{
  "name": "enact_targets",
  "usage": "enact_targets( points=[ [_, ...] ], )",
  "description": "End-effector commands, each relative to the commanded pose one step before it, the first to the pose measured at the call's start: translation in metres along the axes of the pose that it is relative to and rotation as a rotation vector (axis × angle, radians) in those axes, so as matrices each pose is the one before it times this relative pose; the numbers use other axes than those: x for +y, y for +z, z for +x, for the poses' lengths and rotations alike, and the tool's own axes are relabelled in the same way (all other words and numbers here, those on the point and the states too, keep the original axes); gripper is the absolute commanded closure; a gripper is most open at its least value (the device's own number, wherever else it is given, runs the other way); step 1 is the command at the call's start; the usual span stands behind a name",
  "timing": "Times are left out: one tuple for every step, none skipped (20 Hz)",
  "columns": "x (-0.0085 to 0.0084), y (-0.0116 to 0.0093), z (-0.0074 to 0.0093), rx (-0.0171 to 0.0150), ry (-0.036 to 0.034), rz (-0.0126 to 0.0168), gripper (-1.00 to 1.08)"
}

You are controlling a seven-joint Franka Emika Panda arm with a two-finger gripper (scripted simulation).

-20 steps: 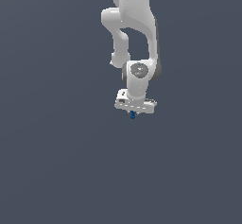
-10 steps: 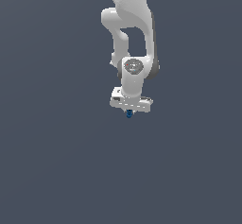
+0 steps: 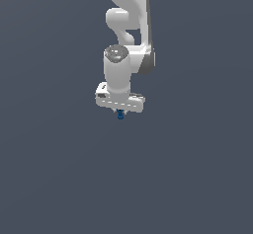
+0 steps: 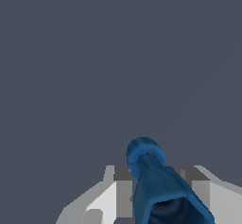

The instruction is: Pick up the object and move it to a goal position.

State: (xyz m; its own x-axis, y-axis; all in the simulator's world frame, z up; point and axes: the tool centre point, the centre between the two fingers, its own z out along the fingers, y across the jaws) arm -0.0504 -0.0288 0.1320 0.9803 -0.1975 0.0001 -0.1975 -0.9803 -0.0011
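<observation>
The object [image 3: 120, 115] is a tiny bright-blue knobbly item. It pokes out just below my white gripper [image 3: 120, 112] in the exterior view, held off the grey ground. My gripper is shut on it. In the wrist view the object [image 4: 153, 180] fills the space between the two grey fingers [image 4: 124, 190], with its rounded end sticking out past them. The white arm [image 3: 127, 30] rises from the gripper to the frame's upper edge. No goal marker shows in either view.
Plain dark grey ground [image 3: 59, 169] fills both views. No other object or edge shows.
The arm has turned and the gripper has shifted towards the exterior view's left and slightly up, with the blue object still held in it.
</observation>
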Motion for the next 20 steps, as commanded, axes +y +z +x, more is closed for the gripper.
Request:
enact_targets(
  points=[
    [0.02082,-0.02091,0.01040,-0.00008,-0.00032,0.00041,1.08],
    [0.00817,-0.00819,0.00439,0.00000,0.00000,0.00000,1.08],
    [0.00782,-0.00784,0.00426,0.00000,0.00000,0.00000,1.08],
    [0.00732,-0.00734,0.00404,0.00000,0.00000,0.00000,1.08],
    [0.00679,-0.00680,0.00380,0.00000,0.00000,0.00000,1.08],
    [0.00612,-0.00625,0.00356,-0.00003,-0.00013,-0.00047,1.08],
    [0.00577,-0.00577,0.00332,0.00000,0.00000,0.00000,1.08],
    [0.00527,-0.00527,0.00309,0.00000,0.00000,0.00000,1.08],
    [0.00478,-0.00477,0.00285,0.00000,0.00000,0.00000,1.08],
    [0.00419,-0.00430,0.00261,0.00002,-0.00002,-0.00049,1.08],
    [0.00382,-0.00381,0.00237,0.00000,0.00000,0.00000,1.08],
    [0.00335,-0.00334,0.00212,0.00000,0.00000,0.00000,1.08],
    [0.00290,-0.00289,0.00186,0.00000,0.00000,0.00000,1.08],
    [0.00245,-0.00244,0.00161,0.00000,0.00000,0.00000,1.08],
    [0.00193,-0.00203,0.00134,0.00001,0.00002,-0.00049,1.08],
    [0.00162,-0.00162,0.00110,0.00000,0.00000,0.00000,1.08],
    [0.00124,-0.00124,0.00085,0.00000,0.00000,0.00000,1.08],
    [0.00088,-0.00087,0.00061,0.00000,0.00000,0.00000,1.08],
    [0.00052,-0.00052,0.00036,0.00000,0.00000,0.00000,1.08],
    [0.00017,-0.00017,0.00012,0.00000,0.00000,0.00000,1.08]
  ],
)
